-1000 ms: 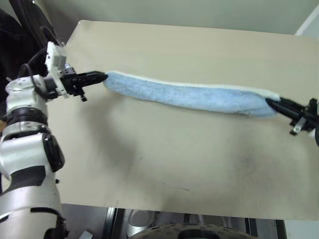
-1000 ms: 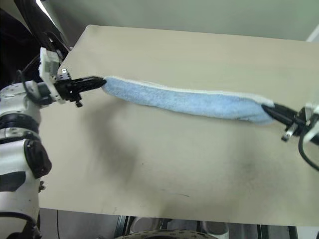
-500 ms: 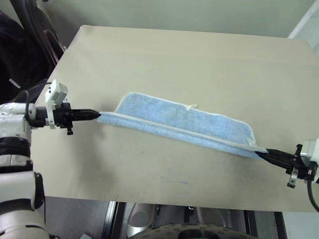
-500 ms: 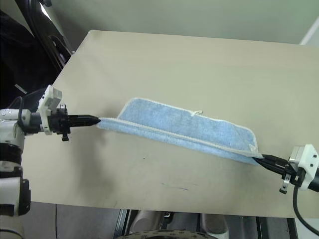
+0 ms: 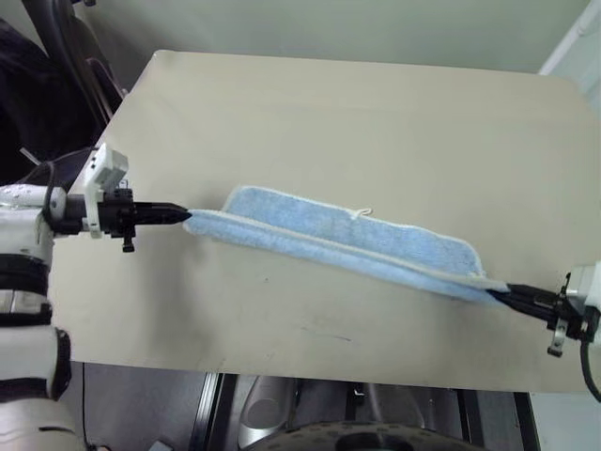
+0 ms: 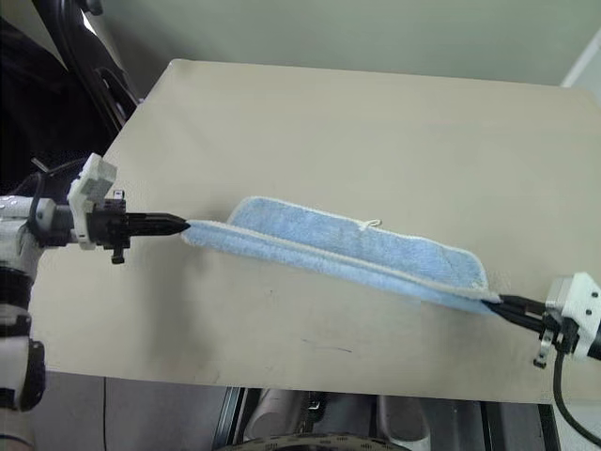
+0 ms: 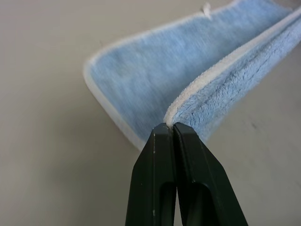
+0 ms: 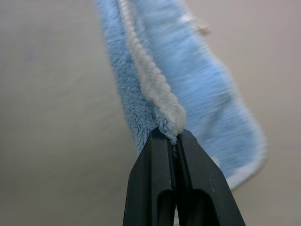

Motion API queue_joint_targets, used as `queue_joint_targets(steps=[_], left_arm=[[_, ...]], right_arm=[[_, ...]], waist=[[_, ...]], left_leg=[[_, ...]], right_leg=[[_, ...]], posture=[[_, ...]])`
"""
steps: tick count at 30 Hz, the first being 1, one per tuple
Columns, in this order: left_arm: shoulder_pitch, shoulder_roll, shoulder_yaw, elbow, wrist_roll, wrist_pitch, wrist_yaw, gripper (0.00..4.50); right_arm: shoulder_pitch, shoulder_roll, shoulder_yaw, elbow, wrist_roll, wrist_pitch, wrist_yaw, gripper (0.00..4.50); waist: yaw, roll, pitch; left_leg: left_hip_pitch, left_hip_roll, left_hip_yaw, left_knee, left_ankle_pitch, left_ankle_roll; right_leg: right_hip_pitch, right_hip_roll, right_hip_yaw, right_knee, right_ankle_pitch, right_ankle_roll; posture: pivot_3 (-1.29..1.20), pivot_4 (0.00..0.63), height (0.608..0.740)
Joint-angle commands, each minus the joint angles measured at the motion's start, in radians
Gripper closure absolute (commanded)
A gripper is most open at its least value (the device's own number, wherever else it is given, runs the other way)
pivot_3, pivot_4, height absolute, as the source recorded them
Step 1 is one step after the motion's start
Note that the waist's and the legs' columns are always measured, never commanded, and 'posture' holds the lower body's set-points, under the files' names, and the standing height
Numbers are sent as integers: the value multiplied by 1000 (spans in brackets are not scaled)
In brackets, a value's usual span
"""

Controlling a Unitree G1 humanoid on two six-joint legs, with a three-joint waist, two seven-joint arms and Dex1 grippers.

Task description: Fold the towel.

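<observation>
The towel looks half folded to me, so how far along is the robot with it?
Done: the towel's far half is lying flat on the table. In hand: the left gripper and right gripper are each pinched shut on a corner, holding the near edge stretched between them. Left: laying that edge over on the far one, letting go, perhaps folding again.
</observation>
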Motion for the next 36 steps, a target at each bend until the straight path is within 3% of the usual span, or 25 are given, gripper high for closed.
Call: queue_joint_targets(steps=[1,9,12,21,28,33,36], left_arm=[[-57,-35,42,103,51,-92,13,4493],[-181,-190,85,298,138,-323,146,4493],[-222,-201,85,351,183,-355,180,4493],[-249,-225,94,423,267,-411,242,4493],[-244,-260,134,429,284,-494,318,4493],[-232,-270,152,425,285,-508,263,4493],[-216,-268,152,426,300,-538,288,3735]], right_arm=[[-48,2,6,34,-17,14,-44,4500],[-206,41,123,190,-110,-46,-103,4500],[-261,48,148,247,-130,-60,-115,4500],[-386,71,211,369,-156,-106,-120,4500],[-415,23,271,383,-132,72,-75,4500],[-410,10,280,364,-106,135,-43,4500],[-438,26,274,368,-98,132,-54,3779]], waist=[[0,0,0],[3,-1,0],[2,-1,0],[2,-1,0],[6,-1,0],[7,-1,0],[6,-1,0]], left_leg=[[0,0,0,0,0,0],[-3,0,-1,-1,13,3],[-4,0,0,-2,12,4],[-4,0,0,-4,12,5],[-4,0,0,-4,13,5],[-5,0,0,-4,13,5],[-5,0,1,-4,13,5]], right_leg=[[0,0,0,0,0,1],[0,0,0,-3,0,7],[-1,0,0,-5,4,16],[0,0,0,-11,7,17],[0,0,0,-12,8,17],[0,0,0,-13,9,17],[0,0,0,-13,9,16]], posture=[[0,150,733],[0,150,733],[0,150,733],[0,150,733],[0,150,733],[0,150,733],[0,150,733]])
